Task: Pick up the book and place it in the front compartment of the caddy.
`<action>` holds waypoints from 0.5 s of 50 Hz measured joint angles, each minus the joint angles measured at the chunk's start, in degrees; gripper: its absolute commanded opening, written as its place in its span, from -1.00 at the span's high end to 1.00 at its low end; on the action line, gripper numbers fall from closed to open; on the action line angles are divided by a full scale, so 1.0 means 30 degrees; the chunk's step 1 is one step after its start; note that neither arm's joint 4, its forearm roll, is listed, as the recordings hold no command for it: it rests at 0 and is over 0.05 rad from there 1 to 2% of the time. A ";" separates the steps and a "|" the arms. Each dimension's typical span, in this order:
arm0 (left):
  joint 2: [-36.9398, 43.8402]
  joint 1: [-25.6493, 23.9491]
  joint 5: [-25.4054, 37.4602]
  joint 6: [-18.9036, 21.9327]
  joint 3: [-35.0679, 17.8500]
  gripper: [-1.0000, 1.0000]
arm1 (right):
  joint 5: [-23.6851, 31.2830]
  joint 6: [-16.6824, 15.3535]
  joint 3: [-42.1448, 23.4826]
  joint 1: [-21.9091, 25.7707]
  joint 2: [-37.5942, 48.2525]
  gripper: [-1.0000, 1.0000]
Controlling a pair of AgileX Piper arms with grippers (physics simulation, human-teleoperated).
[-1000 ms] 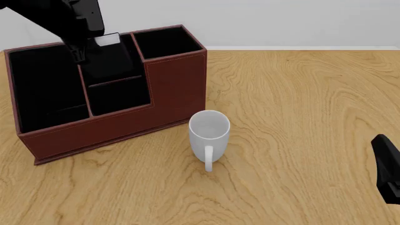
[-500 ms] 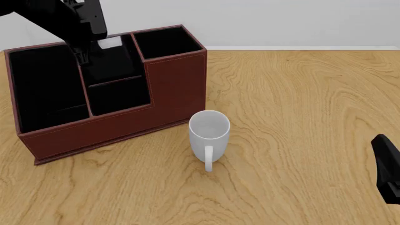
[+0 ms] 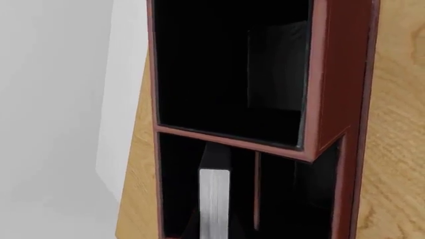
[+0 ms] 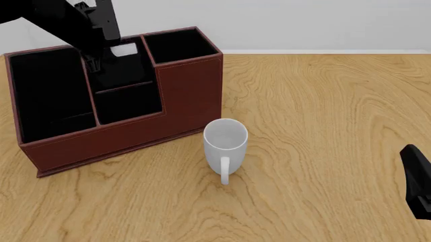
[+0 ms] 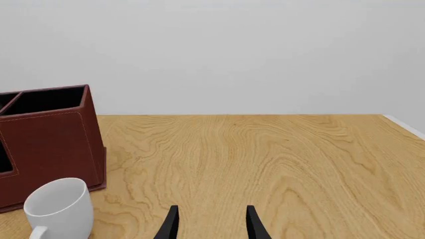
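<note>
Our left pincer (image 4: 101, 48) is moving down; it is closed on the book. Below it, the book (image 3: 214, 199) is still held, being lowered into the caddy (image 4: 189, 96).

no readable text, labels or numbers anywhere

The tabletop (image 4: 323, 126) is varnished wood with swirling grain. The caddy (image 4: 192, 96) looks like matt reddish-brown leather, black-lined. The mug (image 4: 225, 141) is smooth white ceramic.
</note>
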 measured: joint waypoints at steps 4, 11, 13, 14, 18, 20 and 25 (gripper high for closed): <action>-0.0006 -0.0032 -0.0080 0.0061 0.0091 1.00 | 0.0000 0.0000 0.0000 0.0000 0.0000 -1.00; -0.0013 -0.0053 -0.0220 0.0169 0.0227 1.00 | -0.0001 0.0002 0.0000 0.0000 0.0000 -1.00; -0.0018 -0.0053 -0.0272 0.0193 0.0254 1.00 | 0.0000 0.0003 0.0000 0.0000 0.0000 -1.00; -0.0011 -0.0058 -0.0291 0.0201 0.0259 1.00 | 0.0000 0.0003 0.0000 0.0000 0.0000 -1.00; 0.0030 -0.0098 -0.0364 0.0229 0.0302 1.00 | 0.0000 0.0002 0.0000 0.0001 0.0000 -1.00; 0.0052 -0.0115 -0.0393 0.0238 0.0322 1.00 | 0.0000 0.0002 0.0000 0.0001 0.0000 -1.00; 0.0117 -0.0155 -0.0484 0.0253 0.0353 1.00 | 0.0000 0.0001 0.0000 0.0001 0.0000 -1.00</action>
